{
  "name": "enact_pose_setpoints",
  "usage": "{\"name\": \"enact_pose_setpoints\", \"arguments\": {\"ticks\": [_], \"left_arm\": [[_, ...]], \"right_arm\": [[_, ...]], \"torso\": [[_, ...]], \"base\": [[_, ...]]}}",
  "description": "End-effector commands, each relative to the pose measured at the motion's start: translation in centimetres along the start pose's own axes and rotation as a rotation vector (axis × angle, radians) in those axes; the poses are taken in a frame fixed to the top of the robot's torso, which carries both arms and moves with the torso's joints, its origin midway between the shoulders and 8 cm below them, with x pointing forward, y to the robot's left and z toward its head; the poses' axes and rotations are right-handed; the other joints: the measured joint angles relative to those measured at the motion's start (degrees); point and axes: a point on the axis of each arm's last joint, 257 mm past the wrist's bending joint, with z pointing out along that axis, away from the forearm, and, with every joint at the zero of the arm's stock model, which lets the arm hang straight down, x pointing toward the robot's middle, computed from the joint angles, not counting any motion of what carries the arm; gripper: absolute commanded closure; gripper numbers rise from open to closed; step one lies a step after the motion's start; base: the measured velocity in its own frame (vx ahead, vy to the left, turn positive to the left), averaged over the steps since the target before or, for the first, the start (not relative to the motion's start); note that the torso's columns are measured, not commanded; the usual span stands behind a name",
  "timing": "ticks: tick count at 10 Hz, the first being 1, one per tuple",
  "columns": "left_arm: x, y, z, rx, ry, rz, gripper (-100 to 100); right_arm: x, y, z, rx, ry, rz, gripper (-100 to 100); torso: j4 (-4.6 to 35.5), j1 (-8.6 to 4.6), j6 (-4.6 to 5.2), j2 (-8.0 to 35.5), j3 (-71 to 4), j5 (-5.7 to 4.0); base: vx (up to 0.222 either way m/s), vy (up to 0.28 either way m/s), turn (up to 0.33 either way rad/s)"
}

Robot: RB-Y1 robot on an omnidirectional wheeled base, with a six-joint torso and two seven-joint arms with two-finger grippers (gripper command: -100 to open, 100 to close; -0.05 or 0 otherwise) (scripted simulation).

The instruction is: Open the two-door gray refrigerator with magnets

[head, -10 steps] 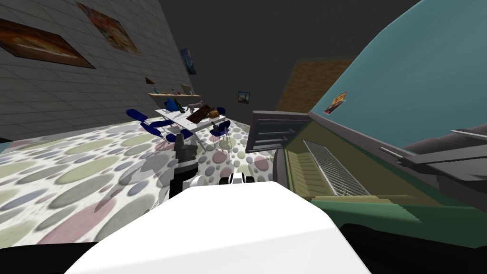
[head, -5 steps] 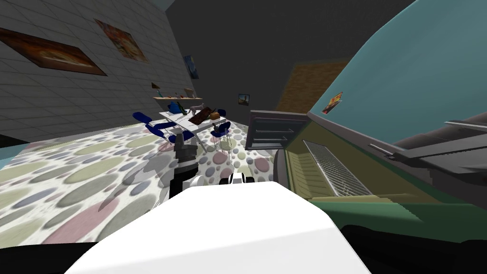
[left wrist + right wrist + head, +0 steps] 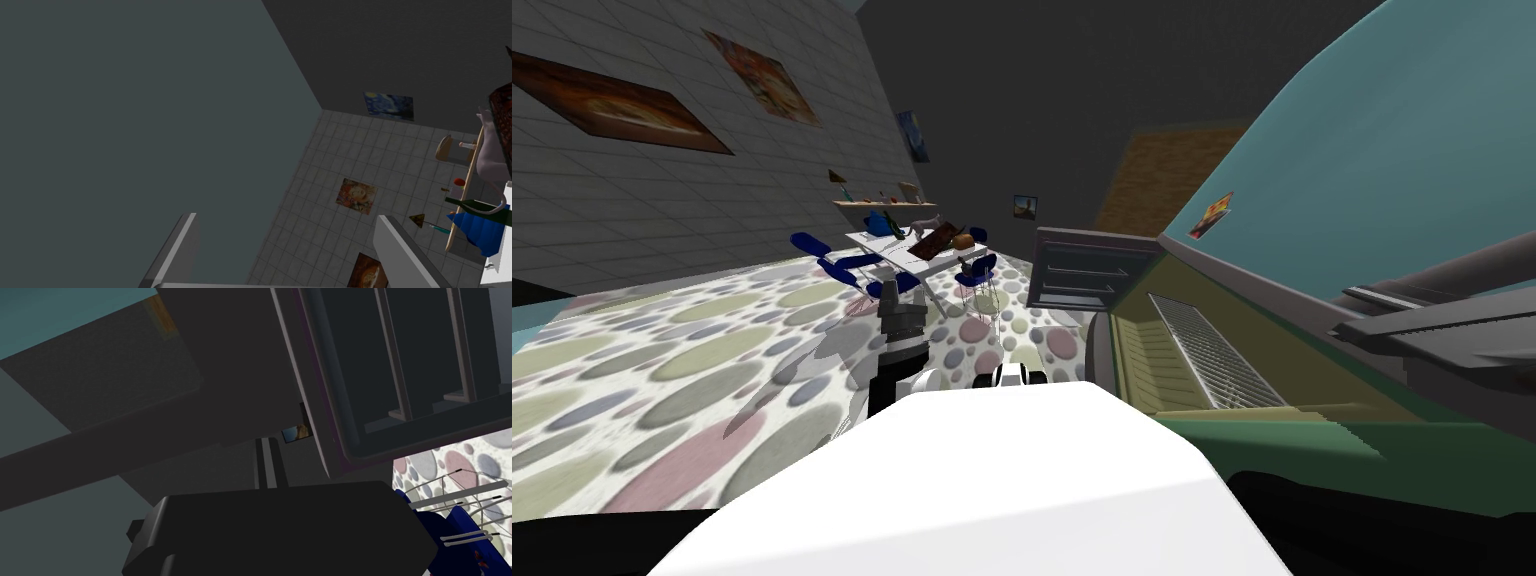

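The refrigerator [image 3: 1132,365] has its grey shelved door [image 3: 1082,270] swung wide, baring the wire rack [image 3: 1217,360], so we judge the opening nearly done; beside that door our right gripper [image 3: 267,448] has its blades pressed together on nothing, our left gripper [image 3: 286,220], farther from the refrigerator, has blades apart and empty, and next we need only draw the right arm clear.

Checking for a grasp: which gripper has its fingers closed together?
The right gripper: its two blades meet edge to edge. The left gripper stands wide open.
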Motion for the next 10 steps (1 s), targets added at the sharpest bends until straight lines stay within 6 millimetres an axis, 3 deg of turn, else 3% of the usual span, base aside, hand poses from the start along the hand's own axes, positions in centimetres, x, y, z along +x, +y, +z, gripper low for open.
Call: {"name": "enact_pose_setpoints", "arguments": {"ticks": [1, 10], "left_arm": [[0.00, 0.00, 0.00, 0.000, 0.000, 0.000, 0], [0.00, 0.00, 0.00, 0.000, 0.000, 0.000, 0]], "right_arm": [[1.29, -1.20, -0.16, 0.021, 0.025, 0.070, -100], [1.45, -1.37, -0.17, 0.024, 0.028, 0.083, -100]], "torso": [[0.1, -0.18, 0.05, 0.0, -0.1, 0.11], [0.3, -0.60, 0.27, 0.2, -0.1, 0.15]], "base": [[-0.047, -0.039, 0.010], [-0.006, -0.008, 0.003]]}}
